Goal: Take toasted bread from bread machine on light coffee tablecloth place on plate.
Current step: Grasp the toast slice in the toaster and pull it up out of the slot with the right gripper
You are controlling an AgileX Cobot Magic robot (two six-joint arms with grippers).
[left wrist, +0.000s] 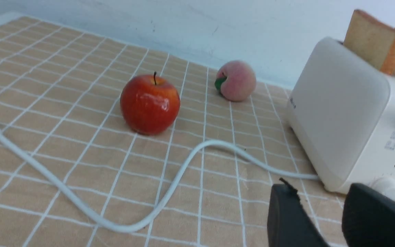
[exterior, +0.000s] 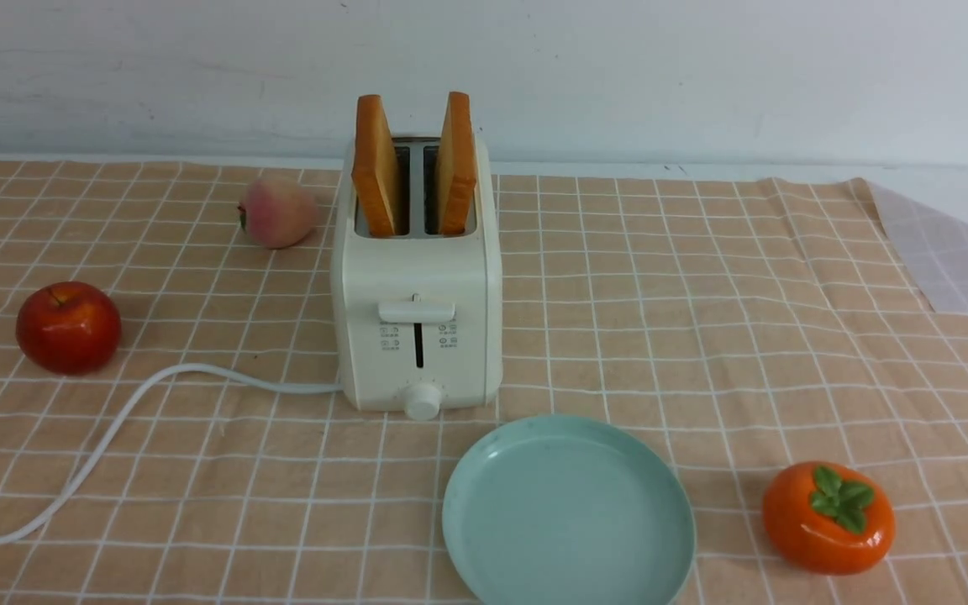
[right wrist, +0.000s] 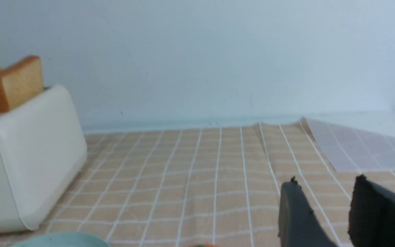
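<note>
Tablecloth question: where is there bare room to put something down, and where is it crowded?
The widest bare patch is right of the bread machine, bordered by the persimmon on the near side and the folded-back corner farther off. The plate holds nothing yet. The left is busier: apple, peach and the cord snaking across.

Open air stands above the two golden-brown toast slices [exterior: 376,164] poking from the boxy cream-white toaster [exterior: 417,319]. On my left a white cord [exterior: 114,428], a glossy red apple [exterior: 68,326] and a pink peach [exterior: 277,211] crowd the surface. On my right the tan grid cloth [exterior: 702,294] lies bare beyond the round teal plate [exterior: 568,512] and orange persimmon [exterior: 828,517].
</note>
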